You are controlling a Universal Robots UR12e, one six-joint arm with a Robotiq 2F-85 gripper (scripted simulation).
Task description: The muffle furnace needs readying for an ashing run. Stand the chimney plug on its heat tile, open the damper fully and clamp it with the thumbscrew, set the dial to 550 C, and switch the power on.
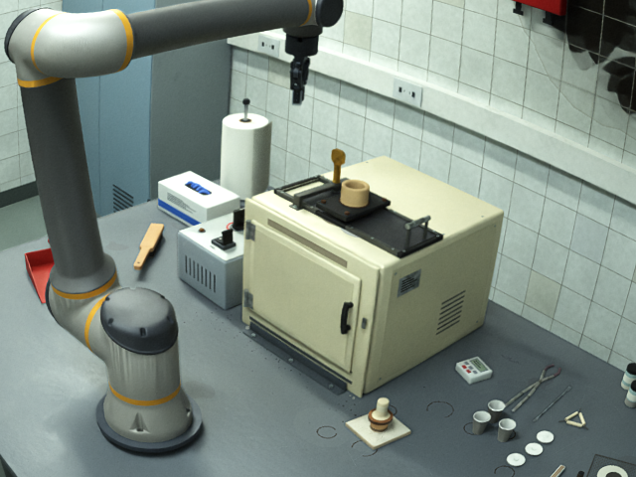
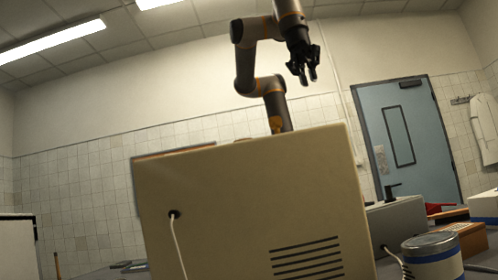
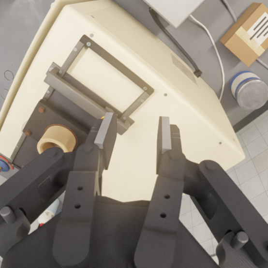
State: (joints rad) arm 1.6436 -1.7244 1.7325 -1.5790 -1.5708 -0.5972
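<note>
My gripper point(image 1: 297, 97) point(image 2: 305, 77) point(image 3: 136, 132) hangs high above the rear left of the cream muffle furnace point(image 1: 370, 267), partly open and holding nothing. Below it the brass thumbscrew point(image 1: 337, 163) stands at the left end of the dark damper track point(image 1: 359, 213), beside the tan chimney collar point(image 1: 354, 193) point(image 3: 56, 140). The damper's handle point(image 1: 417, 223) sits at the track's right end. The chimney plug point(image 1: 380, 415) stands upright on its white heat tile point(image 1: 377, 430) on the bench in front of the furnace. The grey controller box point(image 1: 210, 259) with its switch point(image 1: 224, 239) and dial point(image 1: 238, 219) sits left of the furnace.
The tiled wall with its ledge point(image 1: 411, 102) runs close behind the gripper. A paper towel roll point(image 1: 245, 154) and tissue box point(image 1: 198, 197) stand behind the controller. Crucibles point(image 1: 493, 418), tongs point(image 1: 531, 387) and a timer point(image 1: 473, 369) lie at the bench's right front.
</note>
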